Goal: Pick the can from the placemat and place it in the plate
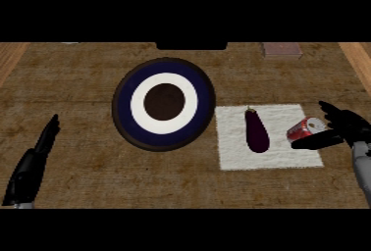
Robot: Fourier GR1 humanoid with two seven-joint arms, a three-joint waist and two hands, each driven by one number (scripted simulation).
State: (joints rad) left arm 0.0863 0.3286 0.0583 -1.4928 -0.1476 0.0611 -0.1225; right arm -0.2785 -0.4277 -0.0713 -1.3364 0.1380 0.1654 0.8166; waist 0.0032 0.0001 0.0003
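Two items on the white placemat (272,157): a dark eggplant (256,131) lying lengthwise near the middle, and a red can (305,129) standing upright at the right edge, silver end facing up and toward the camera. Right hand (342,126) already at the can, fingers spread behind and above it, thumb reaching under the near side; seemingly touching, though contact not certain from this angle. Not yet curled fully round. Left hand (36,159) resting open at the lower left edge, fingers straight, well apart from everything.

Handling, as a judgement: rigid, smooth metal wall, light if empty, prone to tipping if knocked and to slipping in a partial wrap. Best taken across the cylinder's middle, fingers on one curved side and thumb opposite, not by the rims. Care needed to avoid nudging it off the mat edge before closing.

Target plate (164,103) left of the mat, dark blue rim, white ring, brown centre, nothing on it. Eggplant lying between can and plate, so a lift high enough to pass over it likely called for. Task at the grasp stage; carry and placing not yet done.
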